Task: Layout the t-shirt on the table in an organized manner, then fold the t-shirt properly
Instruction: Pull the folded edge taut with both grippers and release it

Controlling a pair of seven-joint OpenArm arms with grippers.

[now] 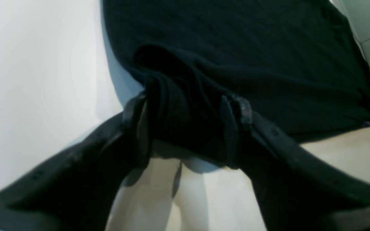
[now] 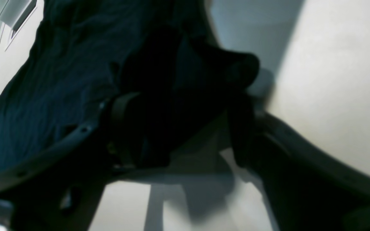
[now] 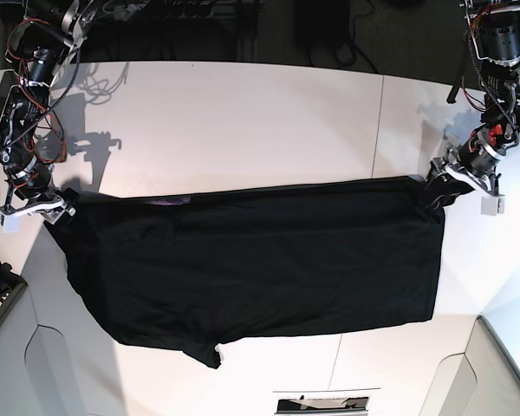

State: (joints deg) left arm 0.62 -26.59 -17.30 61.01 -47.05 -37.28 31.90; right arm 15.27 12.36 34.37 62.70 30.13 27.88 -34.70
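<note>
Both grippers, left gripper (image 3: 444, 180) and right gripper (image 3: 59, 211), are closing on opposite top corners of the black t-shirt (image 3: 260, 260), stretched flat across the white table (image 3: 243, 121).

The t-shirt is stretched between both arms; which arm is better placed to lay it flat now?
Neither clearly. The left gripper and the right gripper are each closing on a far corner of the t-shirt, so both should probably lower together onto the table.
</note>
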